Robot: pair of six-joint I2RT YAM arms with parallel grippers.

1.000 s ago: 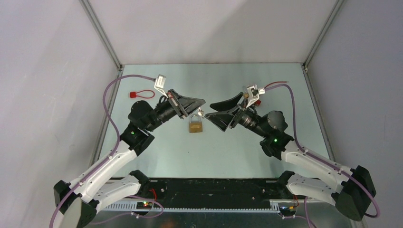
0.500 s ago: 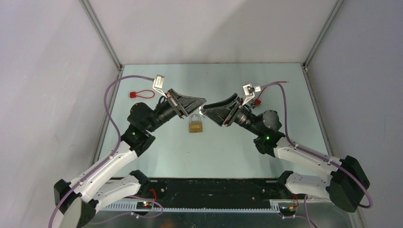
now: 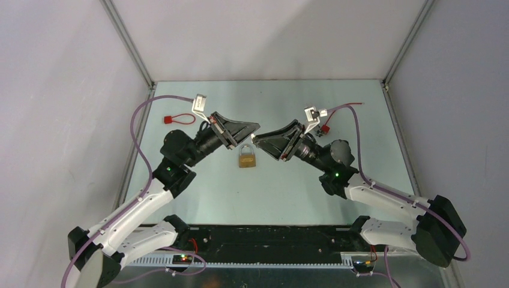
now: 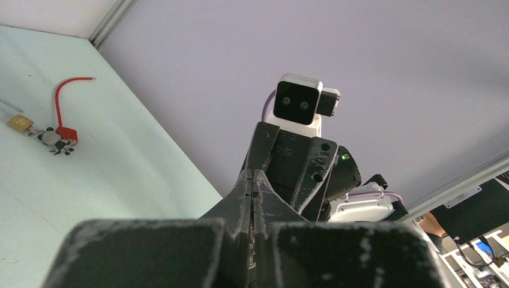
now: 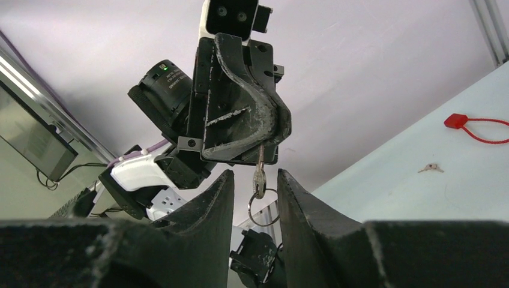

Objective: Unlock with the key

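The key (image 5: 259, 176) is thin and silvery, with a wire ring (image 5: 262, 207) hanging from its head. Its blade is pinched in my left gripper (image 5: 262, 150), which is shut and held above the table. My right gripper (image 5: 255, 175) faces it, its jaws apart on either side of the key head and ring, with a gap on each side. In the top view the left gripper (image 3: 256, 128) and right gripper (image 3: 256, 139) meet tip to tip just above the brass padlock (image 3: 246, 158), which lies flat on the table. The left wrist view shows closed fingertips (image 4: 255, 180) and the right gripper beyond them.
A red tag with a wire loop (image 3: 174, 119) lies at the back left. Another red tag (image 3: 327, 127) with a small brass piece (image 4: 20, 123) lies at the back right. A loose pair of small keys (image 5: 431, 168) rests on the table. Metal frame posts (image 3: 129, 45) edge the table.
My right arm has shifted only slightly at the left gripper's tip, and its jaws have narrowed from wide open to stand close around the hanging key. The left arm has held still.
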